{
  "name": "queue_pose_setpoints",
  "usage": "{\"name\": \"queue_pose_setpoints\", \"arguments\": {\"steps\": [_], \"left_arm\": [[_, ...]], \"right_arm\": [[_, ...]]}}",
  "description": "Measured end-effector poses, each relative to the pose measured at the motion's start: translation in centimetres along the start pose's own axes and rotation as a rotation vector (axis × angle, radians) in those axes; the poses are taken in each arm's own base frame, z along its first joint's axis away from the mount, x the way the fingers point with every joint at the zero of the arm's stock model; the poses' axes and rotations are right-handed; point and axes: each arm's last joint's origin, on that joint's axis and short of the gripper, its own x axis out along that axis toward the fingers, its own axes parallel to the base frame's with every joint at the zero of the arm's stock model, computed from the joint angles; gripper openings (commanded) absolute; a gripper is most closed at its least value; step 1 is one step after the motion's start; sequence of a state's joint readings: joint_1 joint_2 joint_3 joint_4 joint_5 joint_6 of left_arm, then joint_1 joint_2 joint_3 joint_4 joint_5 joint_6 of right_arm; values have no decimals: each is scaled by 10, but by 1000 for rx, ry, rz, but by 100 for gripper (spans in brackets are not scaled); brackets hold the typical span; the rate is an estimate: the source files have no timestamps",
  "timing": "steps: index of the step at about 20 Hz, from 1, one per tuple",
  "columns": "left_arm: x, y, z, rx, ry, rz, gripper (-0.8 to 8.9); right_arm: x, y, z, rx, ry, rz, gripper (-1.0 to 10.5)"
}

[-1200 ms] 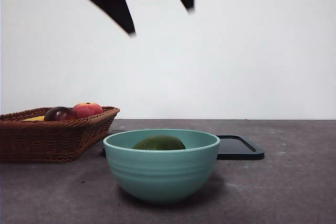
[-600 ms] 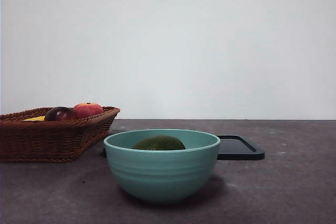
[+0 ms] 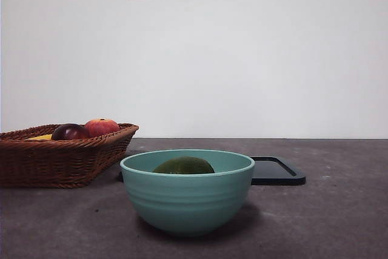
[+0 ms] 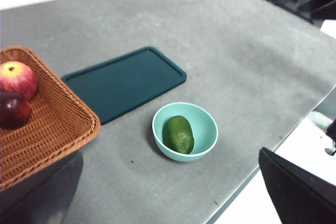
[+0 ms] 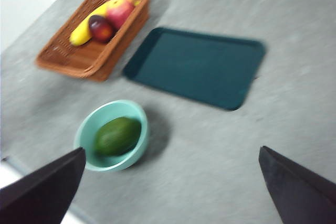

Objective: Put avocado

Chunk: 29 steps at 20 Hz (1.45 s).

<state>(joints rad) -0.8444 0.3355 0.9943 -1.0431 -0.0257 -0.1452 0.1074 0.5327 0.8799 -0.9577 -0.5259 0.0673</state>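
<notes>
The dark green avocado (image 3: 183,165) lies inside the teal bowl (image 3: 187,201) at the table's near middle. Only its top shows over the rim in the front view. It also shows in the left wrist view (image 4: 178,134) and the right wrist view (image 5: 117,136), lying on its side in the bowl (image 4: 208,124) (image 5: 85,131). My left gripper (image 4: 171,153) is open and empty, high above the table. My right gripper (image 5: 172,149) is open and empty, also high above the table. Neither gripper shows in the front view.
A wicker basket (image 3: 54,159) stands to the left with a red-orange peach (image 3: 101,127), a dark maroon fruit (image 3: 68,131) and a banana (image 5: 84,32). A dark flat tray (image 3: 276,171) lies behind the bowl. The table's edge (image 4: 252,174) runs close by the bowl.
Two black jaws at the top of the front view one second ago have risen out of view. The avocado and bowl have not moved.
</notes>
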Motion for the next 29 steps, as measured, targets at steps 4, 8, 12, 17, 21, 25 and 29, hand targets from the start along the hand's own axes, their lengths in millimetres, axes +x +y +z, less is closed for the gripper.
{"name": "queue_pose_setpoints", "arguments": {"steps": [4,8,12,17,21,25,29], "left_arm": [[-2,0,-1,-3,-11,-1,561],[-2,0,-1,-3,-11,-1,561],[-2,0,-1,-3,-11,-1,561],[-2,0,-1,-3,-11,-1,561],[-2,0,-1,-3,-11,-1,561],[-2,0,-1,-3,-12,-1,561],[-2,0,-1,-3,-12,-1,561]], "right_arm": [[27,-3,8,38,129,80,568],[68,5,20,16,223,158,564],[115,23,19,-6,366,167,565],[171,46,15,-46,530,33,565],[209,52,15,-32,617,-57,564],[239,49,3,-35,702,-153,563],[257,43,-10,-30,780,-187,549]]}}
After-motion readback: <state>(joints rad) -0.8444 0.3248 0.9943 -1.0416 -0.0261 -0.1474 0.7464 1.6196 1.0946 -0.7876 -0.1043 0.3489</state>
